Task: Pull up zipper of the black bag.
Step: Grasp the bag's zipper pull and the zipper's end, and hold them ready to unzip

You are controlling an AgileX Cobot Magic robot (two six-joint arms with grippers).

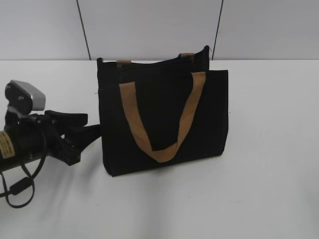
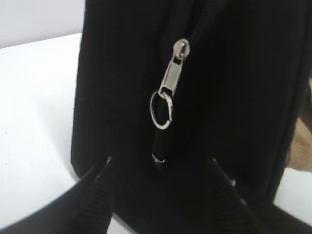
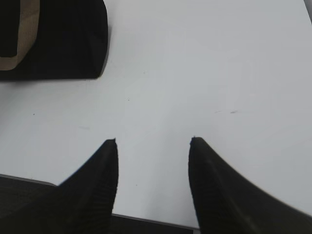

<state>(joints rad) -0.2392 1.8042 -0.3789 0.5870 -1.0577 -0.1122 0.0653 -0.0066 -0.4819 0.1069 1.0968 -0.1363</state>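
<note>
The black bag (image 1: 164,119) stands upright on the white table, a tan handle (image 1: 162,119) hanging down its front. My left gripper (image 1: 92,130) is at the bag's left end, open, its fingers in front of the end panel. In the left wrist view the zipper (image 2: 171,73), a silver pull tab with a small ring (image 2: 161,109), hangs on the black track just ahead of my open left gripper (image 2: 161,163). My right gripper (image 3: 153,141) is open and empty over bare table; a corner of the bag (image 3: 63,39) shows at its upper left. The right arm is out of the exterior view.
The white table (image 1: 269,189) stretches around the bag. A grey wall with panel seams (image 1: 149,25) stands behind it. My left arm's cable (image 1: 20,189) loops at the table's left edge.
</note>
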